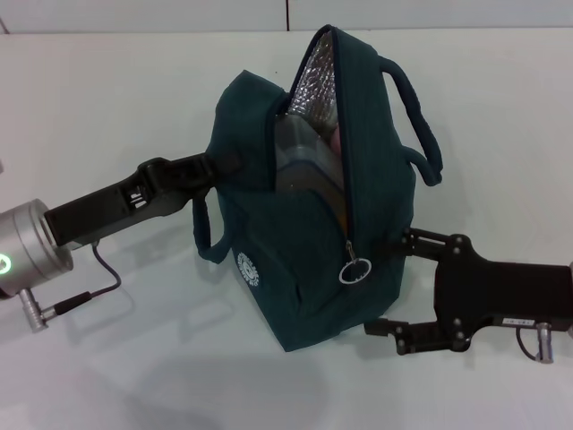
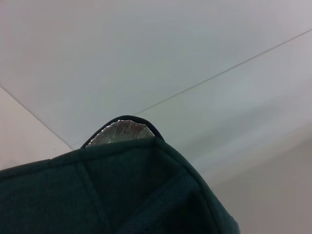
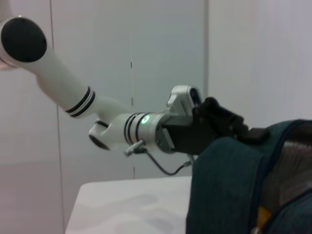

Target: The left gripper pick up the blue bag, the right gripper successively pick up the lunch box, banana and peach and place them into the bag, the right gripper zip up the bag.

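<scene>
The blue bag (image 1: 295, 269) stands upright mid-table with its zip open, showing silver lining (image 1: 313, 76). Inside I see the clear lunch box (image 1: 304, 161), a pink patch (image 1: 332, 139) that may be the peach, and a yellow strip (image 1: 339, 204) that may be the banana. My left gripper (image 1: 222, 165) is shut on the bag's upper left edge; it also shows in the right wrist view (image 3: 229, 124). My right gripper (image 1: 385, 285) is open against the bag's right side, close to the zip's ring pull (image 1: 355, 270). The left wrist view shows the bag's fabric (image 2: 122, 190) and some of its silver lining.
The white table (image 1: 107, 358) stretches all around the bag. One bag handle hangs off its right side and one loop (image 1: 204, 228) off the left. A cable (image 1: 89, 291) trails from the left wrist.
</scene>
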{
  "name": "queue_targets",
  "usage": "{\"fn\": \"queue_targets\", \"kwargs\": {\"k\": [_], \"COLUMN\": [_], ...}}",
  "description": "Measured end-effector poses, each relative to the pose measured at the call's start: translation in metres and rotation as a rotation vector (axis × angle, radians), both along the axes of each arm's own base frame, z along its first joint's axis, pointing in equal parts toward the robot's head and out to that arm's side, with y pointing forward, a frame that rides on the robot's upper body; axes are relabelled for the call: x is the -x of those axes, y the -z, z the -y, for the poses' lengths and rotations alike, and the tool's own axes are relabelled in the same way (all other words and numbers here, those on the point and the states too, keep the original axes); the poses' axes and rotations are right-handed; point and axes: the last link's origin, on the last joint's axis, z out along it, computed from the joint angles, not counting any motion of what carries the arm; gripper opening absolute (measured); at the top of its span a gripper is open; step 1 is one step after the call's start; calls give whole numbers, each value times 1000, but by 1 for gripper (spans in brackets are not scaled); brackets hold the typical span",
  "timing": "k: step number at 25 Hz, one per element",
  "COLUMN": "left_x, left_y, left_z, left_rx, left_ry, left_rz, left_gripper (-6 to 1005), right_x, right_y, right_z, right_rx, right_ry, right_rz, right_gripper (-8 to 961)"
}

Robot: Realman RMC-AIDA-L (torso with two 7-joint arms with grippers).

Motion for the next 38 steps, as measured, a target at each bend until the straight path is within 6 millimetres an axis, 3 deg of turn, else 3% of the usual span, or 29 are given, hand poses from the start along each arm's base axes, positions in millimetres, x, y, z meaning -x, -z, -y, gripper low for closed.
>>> {"fn": "queue_targets", "kwargs": {"k": [31, 36, 38], "left_x": [-2, -3, -2], "left_y": [0, 0, 0], "left_z": [-3, -3, -2], "left_rx": [-2, -2, -2], "left_ry": [7, 7, 7], "left_rz": [1, 1, 1], "left_gripper": [54, 55, 55], "right_x": [5, 8, 9], "right_y": [10, 13, 15], "right_z": [-3, -7, -8], "right_rx": [25, 13, 13], "right_ry": [-18, 2, 5], "right_rz": [29, 30, 29], "right_gripper": [826, 747, 644]}}
